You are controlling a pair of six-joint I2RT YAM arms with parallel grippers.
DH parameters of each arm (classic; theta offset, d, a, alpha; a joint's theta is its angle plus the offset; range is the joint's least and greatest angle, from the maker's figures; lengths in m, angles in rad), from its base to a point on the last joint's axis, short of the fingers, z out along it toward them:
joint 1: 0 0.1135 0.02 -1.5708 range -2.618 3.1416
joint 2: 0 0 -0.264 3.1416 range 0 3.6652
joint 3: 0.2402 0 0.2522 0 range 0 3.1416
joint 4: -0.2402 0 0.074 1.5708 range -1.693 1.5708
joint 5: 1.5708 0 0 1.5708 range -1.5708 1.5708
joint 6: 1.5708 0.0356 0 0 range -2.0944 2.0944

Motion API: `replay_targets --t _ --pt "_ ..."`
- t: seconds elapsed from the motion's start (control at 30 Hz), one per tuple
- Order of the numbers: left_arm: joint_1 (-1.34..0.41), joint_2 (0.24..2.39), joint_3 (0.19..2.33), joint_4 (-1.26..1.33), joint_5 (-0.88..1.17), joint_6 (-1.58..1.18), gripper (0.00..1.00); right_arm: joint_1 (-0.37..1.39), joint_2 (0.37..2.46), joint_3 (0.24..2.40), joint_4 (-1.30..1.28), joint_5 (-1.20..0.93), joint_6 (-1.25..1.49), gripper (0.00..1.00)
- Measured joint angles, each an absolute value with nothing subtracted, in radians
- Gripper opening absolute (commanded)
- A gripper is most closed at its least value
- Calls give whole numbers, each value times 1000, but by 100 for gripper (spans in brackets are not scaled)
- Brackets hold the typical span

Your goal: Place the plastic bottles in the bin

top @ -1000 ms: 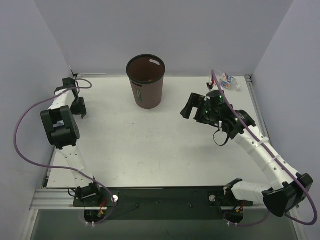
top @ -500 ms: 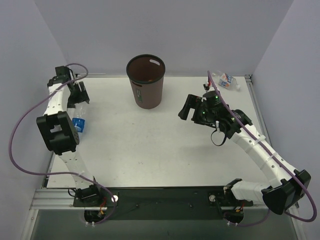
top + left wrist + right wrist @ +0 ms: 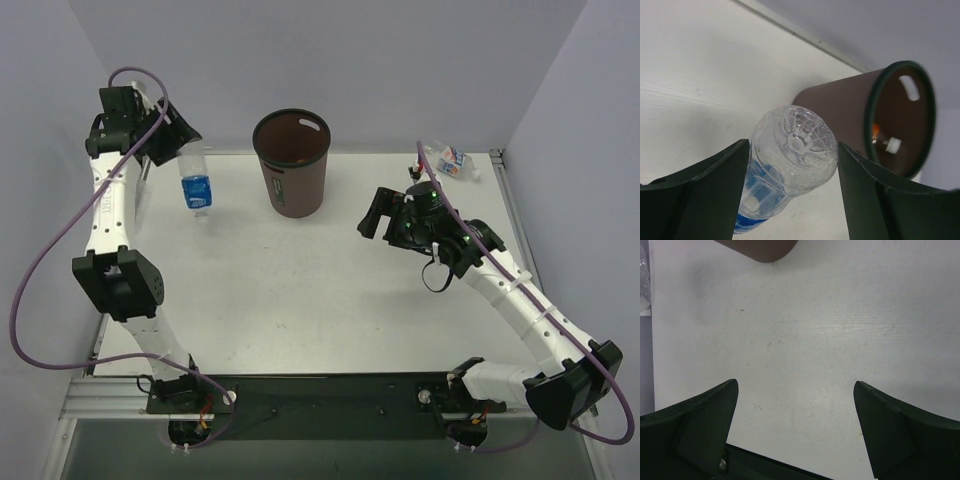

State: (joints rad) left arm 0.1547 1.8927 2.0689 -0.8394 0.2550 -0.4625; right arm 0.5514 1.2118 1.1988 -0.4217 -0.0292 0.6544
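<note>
Clear plastic with a blue label: one bottle (image 3: 197, 186) hangs off the counter (image 3: 300, 300), clamped near its base in the left claw (image 3: 792, 147). Its long axis is close to upright, with the neck pointing down. Seen from above, it is at about 10 o'clock on the counter.

The brown bin (image 3: 291, 165) with a black rim stands upright at 12 o'clock. From the held bottle the bin lies at 3 o'clock, near but not touching. In the left wrist view its open mouth shows just past the bottle's base, off to the right. An orange bottle (image 3: 876, 131) with a white cap seems to lie inside.

A third bottle (image 3: 452, 160) lies on its side in the far corner at 2 o'clock. The right claw (image 3: 376, 212) hovers between the bin and that corner, jaws wide apart and holding nothing; it is the nearer arm for that one.

The coming move likely means carrying the held bottle toward 3 o'clock, over the rim, before letting go.
</note>
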Motion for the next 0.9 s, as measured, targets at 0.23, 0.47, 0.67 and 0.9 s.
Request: replay_targets --t 0.23,0.47,0.67,0.9 --pt "71 1872 2072 -647 360 -762 43 551 1195 1198 -413 -30 655 93" --pt "2 1837 2130 -448 367 -991 43 550 1175 1192 -408 -30 655 93" --pt "-120 1732 2028 -183 263 -1084 43 530 1151 1169 -404 -42 654 93" --pt "-289 1747 1986 -46 63 -953 46 510 1122 1128 -401 -60 655 93"
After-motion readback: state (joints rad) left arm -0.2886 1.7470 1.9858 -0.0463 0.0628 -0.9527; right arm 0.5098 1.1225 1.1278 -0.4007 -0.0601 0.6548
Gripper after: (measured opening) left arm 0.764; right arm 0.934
